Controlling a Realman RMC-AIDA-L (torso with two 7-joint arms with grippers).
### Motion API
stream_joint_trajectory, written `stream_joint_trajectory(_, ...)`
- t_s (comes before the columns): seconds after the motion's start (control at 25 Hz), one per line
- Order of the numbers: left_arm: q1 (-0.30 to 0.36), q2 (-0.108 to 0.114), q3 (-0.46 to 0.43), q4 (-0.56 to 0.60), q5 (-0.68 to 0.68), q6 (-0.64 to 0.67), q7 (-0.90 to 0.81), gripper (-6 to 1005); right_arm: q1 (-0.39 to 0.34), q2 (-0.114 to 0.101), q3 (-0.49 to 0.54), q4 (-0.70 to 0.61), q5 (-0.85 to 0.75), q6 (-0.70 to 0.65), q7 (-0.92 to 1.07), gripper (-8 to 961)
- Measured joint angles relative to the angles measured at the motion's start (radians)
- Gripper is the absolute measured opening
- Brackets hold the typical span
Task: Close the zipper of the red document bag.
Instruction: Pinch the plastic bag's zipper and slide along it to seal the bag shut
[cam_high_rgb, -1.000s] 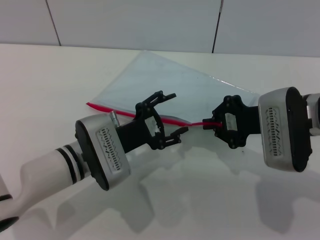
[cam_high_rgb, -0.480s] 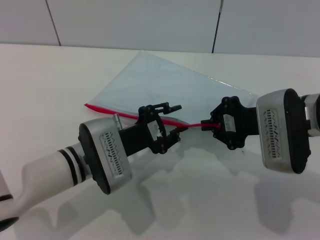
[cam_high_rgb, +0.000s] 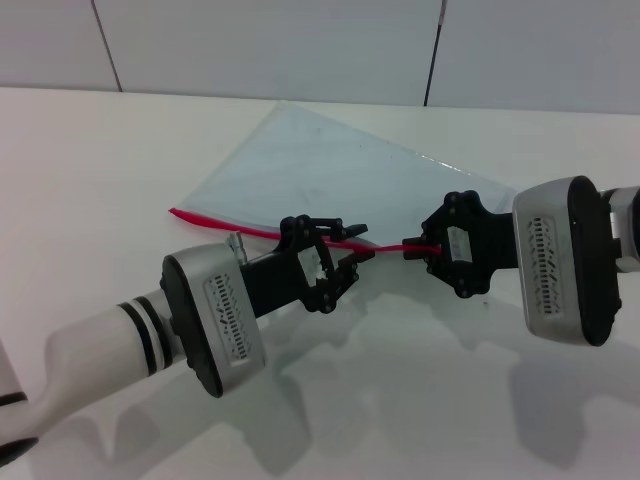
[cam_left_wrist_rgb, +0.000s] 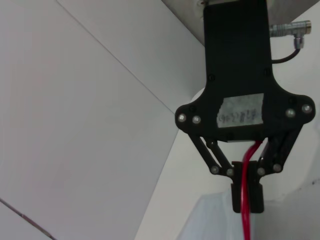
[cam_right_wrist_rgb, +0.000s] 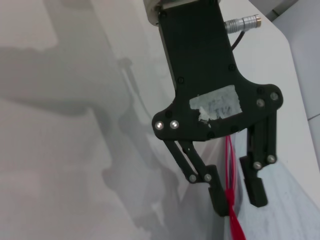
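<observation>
The red document bag (cam_high_rgb: 330, 170) lies on the white table with its zipper edge held up, a translucent pale blue pouch. Its red zipper (cam_high_rgb: 215, 221) runs along the near long edge. In the head view my right gripper (cam_high_rgb: 413, 247) is shut on the zipper's right end. The left wrist view shows that right gripper (cam_left_wrist_rgb: 245, 197) pinching the red strip (cam_left_wrist_rgb: 244, 172). My left gripper (cam_high_rgb: 338, 252) is open, straddling the zipper midway along the edge. The right wrist view shows this left gripper (cam_right_wrist_rgb: 237, 200) with the zipper (cam_right_wrist_rgb: 231, 210) between its fingers, close against one finger (cam_right_wrist_rgb: 218, 196).
The white table (cam_high_rgb: 90, 160) spreads on all sides, with a panelled wall (cam_high_rgb: 300, 40) behind its far edge. Both arms' grey wrist housings (cam_high_rgb: 215, 320) sit low over the table in front of the bag.
My left gripper has barely moved and its fingers have narrowed around the strip. The right gripper has stayed in place, holding the zipper's end.
</observation>
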Motion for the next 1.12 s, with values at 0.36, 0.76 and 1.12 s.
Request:
stream_joint_trajectory(0.36,0.002,0.0,0.0,-0.002,0.0,0.0,0.008,228,0.0,-0.001,0.0,0.0,0.0,-0.001,0.001,102)
stream_joint_trajectory(0.76,0.002,0.0,0.0,-0.004,0.0,0.001,0.023,161,0.0,-0.001,0.0,0.0,0.0,-0.004,0.001,107)
stream_joint_trajectory(1.12,0.003,0.0,0.0,-0.005,0.002,0.002,0.024,126,0.0,-0.001,-0.001,0.003,0.0,-0.005,0.001,112)
